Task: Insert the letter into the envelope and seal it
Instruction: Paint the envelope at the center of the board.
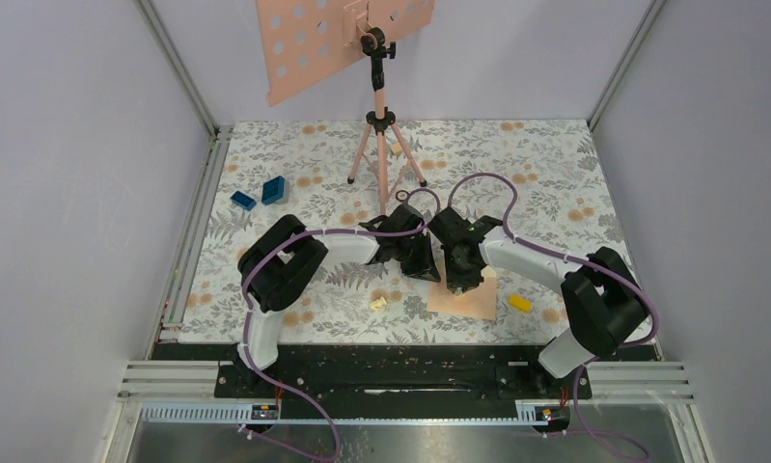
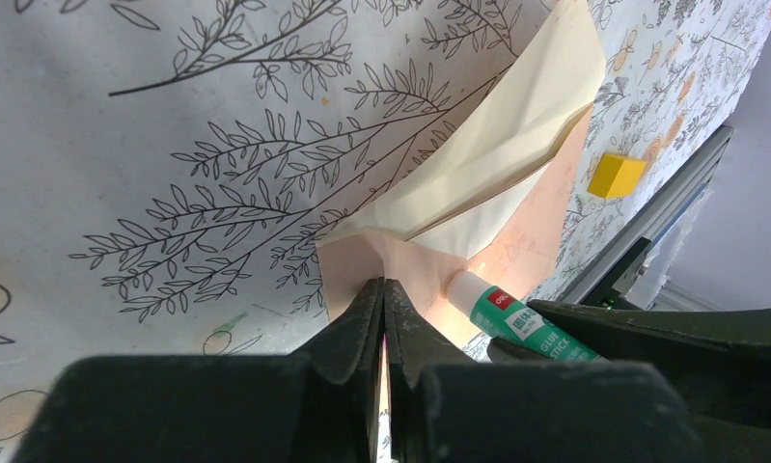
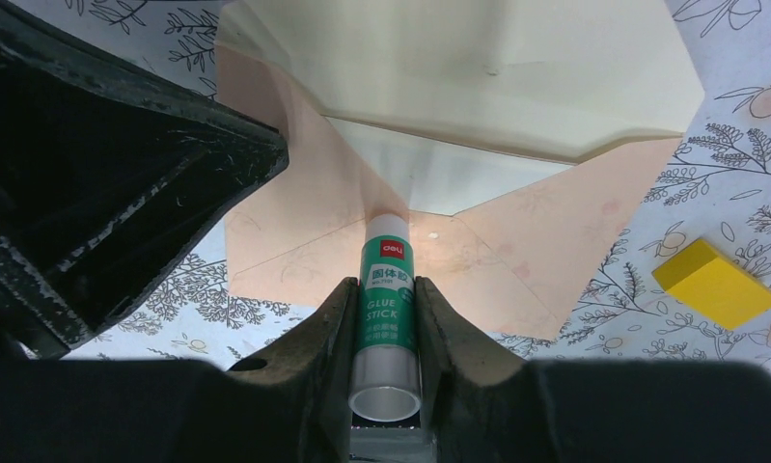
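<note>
Much of envelope [image 1: 473,304] hidden under right gripper [image 1: 458,286] clamping glue stick [image 3: 386,309]

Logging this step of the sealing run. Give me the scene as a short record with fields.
left gripper: shut, pinching the envelope at its edge
right gripper: shut on the glue stick
glue stick tip: on the envelope's peach face
flap: cream side showing, raised
yellow block: right of the envelope, not touching it
</note>
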You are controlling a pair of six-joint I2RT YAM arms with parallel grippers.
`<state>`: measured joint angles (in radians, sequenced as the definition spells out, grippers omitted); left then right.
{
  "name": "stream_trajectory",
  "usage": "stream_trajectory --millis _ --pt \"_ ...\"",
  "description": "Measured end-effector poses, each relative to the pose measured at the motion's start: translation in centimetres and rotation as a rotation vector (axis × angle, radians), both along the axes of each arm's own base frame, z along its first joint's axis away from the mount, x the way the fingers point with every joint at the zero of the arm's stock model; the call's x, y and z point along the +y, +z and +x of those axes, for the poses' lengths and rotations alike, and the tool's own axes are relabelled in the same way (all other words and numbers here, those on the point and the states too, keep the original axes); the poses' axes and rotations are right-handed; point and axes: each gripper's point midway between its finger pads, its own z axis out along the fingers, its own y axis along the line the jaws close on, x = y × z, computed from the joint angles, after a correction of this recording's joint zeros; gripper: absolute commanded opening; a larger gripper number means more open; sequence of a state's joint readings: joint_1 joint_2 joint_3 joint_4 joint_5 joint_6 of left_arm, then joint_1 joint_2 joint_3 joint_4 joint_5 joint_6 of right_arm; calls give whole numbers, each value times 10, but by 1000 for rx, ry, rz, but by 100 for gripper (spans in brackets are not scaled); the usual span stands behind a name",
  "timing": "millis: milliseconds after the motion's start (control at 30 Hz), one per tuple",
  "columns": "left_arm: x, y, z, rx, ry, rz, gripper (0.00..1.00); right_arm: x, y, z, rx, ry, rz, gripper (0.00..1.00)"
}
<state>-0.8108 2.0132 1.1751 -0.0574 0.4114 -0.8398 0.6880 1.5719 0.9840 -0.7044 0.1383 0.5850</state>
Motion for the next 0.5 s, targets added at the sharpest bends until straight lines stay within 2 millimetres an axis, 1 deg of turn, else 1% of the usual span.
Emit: stream_trajectory --millis 300,400,500 --pt "0 0 0 0 0 0 3 -3 -1 -2 -17 -15 15 0" --pt "0 0 0 1 3 -2 3 -9 -1 -3 -33 -36 31 0" --pt "0 0 0 1 3 -3 3 -21 -2 -5 -43 -70 39 0"
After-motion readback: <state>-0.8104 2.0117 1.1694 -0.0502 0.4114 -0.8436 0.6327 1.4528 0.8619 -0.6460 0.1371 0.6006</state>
